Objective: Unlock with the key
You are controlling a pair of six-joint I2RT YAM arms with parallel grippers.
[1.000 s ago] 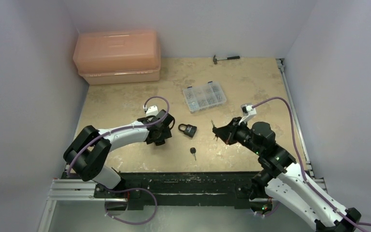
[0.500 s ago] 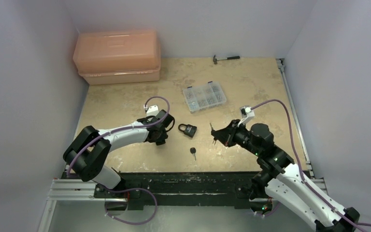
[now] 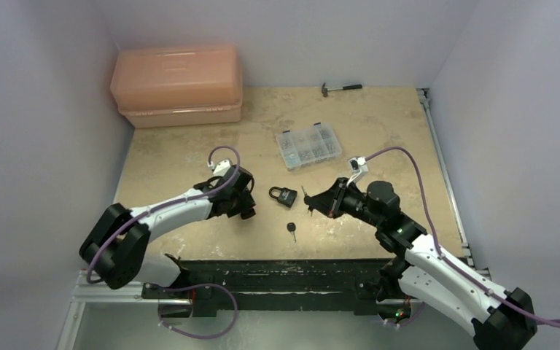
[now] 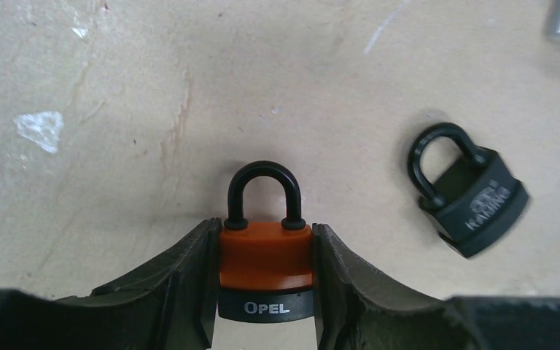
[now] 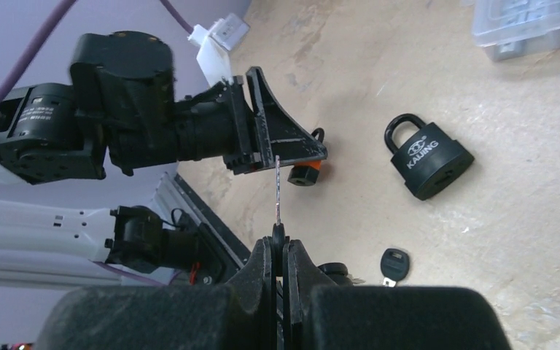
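Observation:
My left gripper [image 4: 266, 233] is shut on an orange padlock [image 4: 266, 255] marked OPEL, with a black shackle. It grips the body from both sides just above the table. In the top view this gripper [image 3: 245, 206] is left of centre. My right gripper [image 5: 278, 246] is shut on the key [image 5: 278, 235] by its black head. The thin blade points away from me toward the left gripper and the orange padlock [image 5: 306, 173], and stops short of them. In the top view the right gripper [image 3: 315, 203] is a little to the right of the left one.
A black padlock [image 3: 283, 196] lies between the grippers. A second black-headed key [image 3: 292, 229] lies nearer the front edge. A clear parts box [image 3: 308, 146], a hammer [image 3: 341, 88] and a pink toolbox [image 3: 177, 86] stand further back.
My right arm has moved left with the key, closer to the left gripper. The left arm has risen slightly, still holding the orange padlock.

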